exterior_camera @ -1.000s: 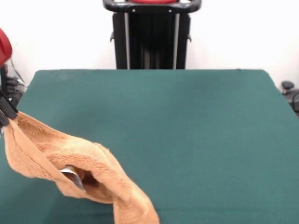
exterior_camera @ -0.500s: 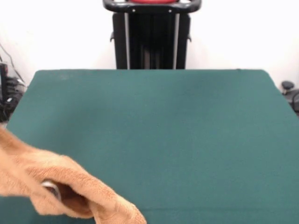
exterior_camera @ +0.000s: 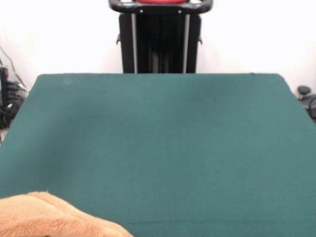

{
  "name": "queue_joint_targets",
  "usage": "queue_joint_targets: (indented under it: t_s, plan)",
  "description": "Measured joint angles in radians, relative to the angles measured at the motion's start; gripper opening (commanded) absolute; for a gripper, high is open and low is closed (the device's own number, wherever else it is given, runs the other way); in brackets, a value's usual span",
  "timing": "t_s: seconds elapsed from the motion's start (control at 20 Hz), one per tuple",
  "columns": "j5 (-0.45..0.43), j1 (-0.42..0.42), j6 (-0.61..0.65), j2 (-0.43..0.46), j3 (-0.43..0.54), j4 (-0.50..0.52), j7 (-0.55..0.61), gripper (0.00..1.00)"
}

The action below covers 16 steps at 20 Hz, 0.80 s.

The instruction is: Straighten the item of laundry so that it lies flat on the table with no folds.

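Since a second ago the towel (exterior_camera: 47,217) has slid down and to the left in the front view: then it hung in a long loop from the claw at the left edge, with a bit of white tag showing in the fold; half a second ago the claw had already gone out of sight and the cloth sat lower; now only a rounded orange-tan hump remains at the bottom left corner, cut off by the lower and left edges of the picture. From where the front camera looks, that hump lies on or just over the near left corner of the desk (exterior_camera: 163,143), and I cannot tell how much of it hangs past the edge or whether it is folded underneath. No tag or border band shows on the part that is visible; just the fuzzy terry surface. The dark green top of the desk stretches bare across the rest of the scene. At the far side the black pedestal (exterior_camera: 159,42) stands upright against the white wall, with some cables (exterior_camera: 10,94) at the left and a dark object (exterior_camera: 307,98) at the right edge. The claw does not show anywhere, so I cannot tell whether it is spread, pressed together or pinching the towel.
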Motion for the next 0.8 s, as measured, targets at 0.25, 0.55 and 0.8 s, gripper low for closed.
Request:
queue_joint_targets:
  t_s: [0.25,0.55,0.8]
  plan:
    - [0.044,0.001,-0.083,-0.001,-0.039,0.045,0.070,0.00]
    - [0.083,0.005,-0.083,-0.003,-0.078,0.050,0.148,0.00]
    - [0.111,0.024,-0.083,-0.009,-0.126,0.050,0.205,0.00]
